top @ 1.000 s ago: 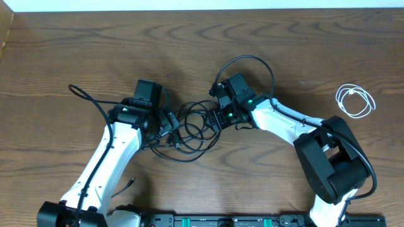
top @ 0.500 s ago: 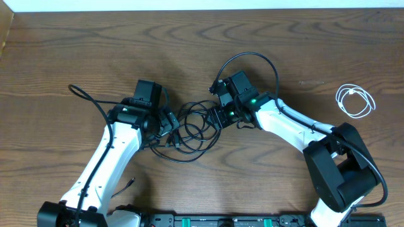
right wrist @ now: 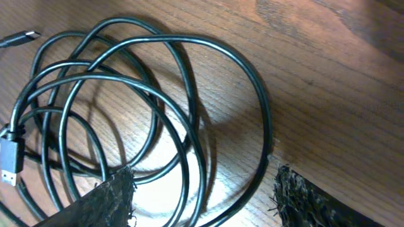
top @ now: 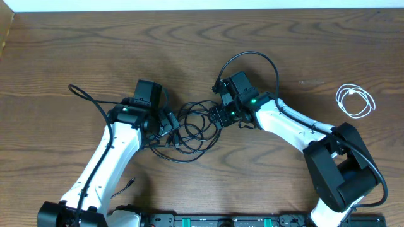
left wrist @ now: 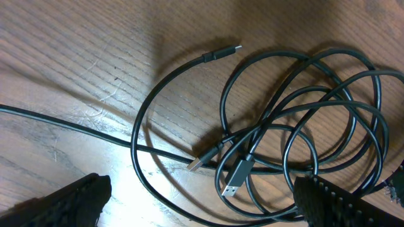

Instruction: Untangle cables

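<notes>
Black cables (top: 192, 129): a tangle of overlapping loops lying on the wooden table (top: 76, 50). Left gripper (top: 168, 123), at the tangle's left edge: fingers (left wrist: 69, 202) spread wide, with loops and a flat plug (left wrist: 235, 180) lying between them and nothing pinched. Right gripper (top: 216, 116), at the tangle's right edge: fingers (right wrist: 110, 202) likewise spread, straddling the outer loops. Beyond the flat plug, a slim plug end (left wrist: 224, 52) lies free of the tangle. White cable (top: 355, 101): a small separate coil, well apart to the tangle's right.
</notes>
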You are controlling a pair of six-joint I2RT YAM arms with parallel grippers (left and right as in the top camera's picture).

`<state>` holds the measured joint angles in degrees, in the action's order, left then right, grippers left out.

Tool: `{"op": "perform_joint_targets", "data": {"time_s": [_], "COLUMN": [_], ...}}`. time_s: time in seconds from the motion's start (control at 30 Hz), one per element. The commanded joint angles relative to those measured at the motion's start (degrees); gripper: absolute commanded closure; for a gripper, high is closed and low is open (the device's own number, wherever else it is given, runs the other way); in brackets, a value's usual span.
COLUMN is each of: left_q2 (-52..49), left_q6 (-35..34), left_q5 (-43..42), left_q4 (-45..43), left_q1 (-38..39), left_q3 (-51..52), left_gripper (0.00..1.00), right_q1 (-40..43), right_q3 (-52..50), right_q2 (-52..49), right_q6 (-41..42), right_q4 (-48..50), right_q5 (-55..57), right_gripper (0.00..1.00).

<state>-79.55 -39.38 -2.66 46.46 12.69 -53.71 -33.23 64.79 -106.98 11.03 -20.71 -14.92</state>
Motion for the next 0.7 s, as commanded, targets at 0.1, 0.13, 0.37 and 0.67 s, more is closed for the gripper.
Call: {"op": "perform_joint_targets", "data": {"time_s": [0.1,0.13,0.37,0.67], "left_q2": [0.79,0.79,0.79,0.79], "left_q6": [-0.15,-0.15,-0.15,-0.15], "left_q5": [0.35,0.35,0.33,0.35], "left_q4": [0.22,0.22,0.22,0.22], "left_q1": [-0.24,-0.24,-0.24,-0.24], "left_q3": [-1.27,-1.29,-1.27,-1.29], "left_gripper": [0.02,0.02,0.02,0.02], "right_q1": [0.02,0.02,0.02,-0.09], "right_q3": [-0.09,-0.09,-0.09,-0.09], "right_q2": [0.94,0.94,0.94,0.94], "right_q6": [-0.83,-0.83,-0.83,-0.81], "right_q4": [-0.09,-0.09,-0.33,0.22], "right_q5": [1.33,1.31,1.31,1.27], "right_gripper": [0.23,0.21,0.12,0.01]}}
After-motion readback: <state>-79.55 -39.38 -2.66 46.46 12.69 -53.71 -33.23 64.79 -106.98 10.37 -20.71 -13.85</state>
